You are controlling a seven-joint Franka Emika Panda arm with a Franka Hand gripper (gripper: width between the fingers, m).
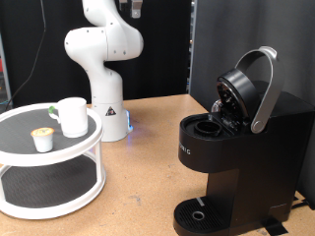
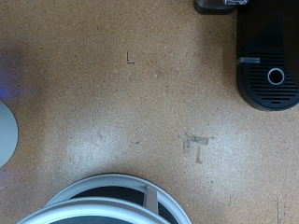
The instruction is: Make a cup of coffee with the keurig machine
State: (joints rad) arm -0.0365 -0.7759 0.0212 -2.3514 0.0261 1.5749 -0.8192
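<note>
A dark curtain backed the cork-brown tabletop (image 1: 148, 147). In the exterior view, the cup (image 1: 72, 115) and a small pod (image 1: 41, 139) sat on a two-tier round stand (image 1: 49, 167); the keurig machine (image 1: 241, 147) stood lid-up at the exterior view's right. The end effector was mostly out of frame, so its grip could not be told. The wrist view showed it high above both the machine's base (image 2: 269, 79) and the stand's rim (image 2: 103, 196), no fingers visible.

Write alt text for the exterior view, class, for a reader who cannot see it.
A black coffee machine stands on a wooden table at the view's right with its lid raised and its drip base bare. At the left, a white mug and a small pod sit on the top tier of a round two-tier stand. A white robot arm rises behind; its pincer's tips show at the top edge.
</note>
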